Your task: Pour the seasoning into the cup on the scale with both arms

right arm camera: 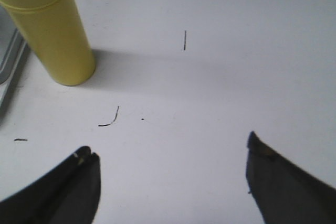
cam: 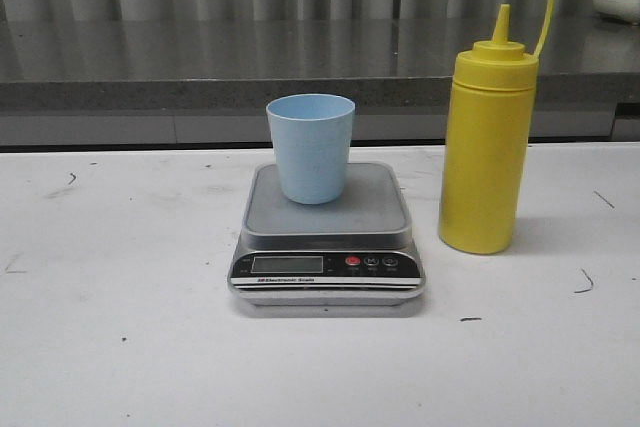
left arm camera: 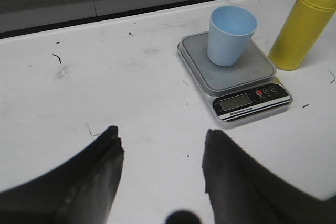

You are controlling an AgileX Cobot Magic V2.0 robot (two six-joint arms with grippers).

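the cup (cam: 310, 148) stands on the scale (cam: 327, 237) ready for weighing, the seasoning (cam: 487, 142) upright beside it (cap off), while both the left gripper (left arm camera: 161, 150) and the right gripper (right arm camera: 170, 163) are spread, holding nothing.

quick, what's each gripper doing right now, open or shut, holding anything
Left gripper: open, holding nothing, above bare table short of the scale.
Right gripper: open wide, holding nothing, apart from the yellow bottle.
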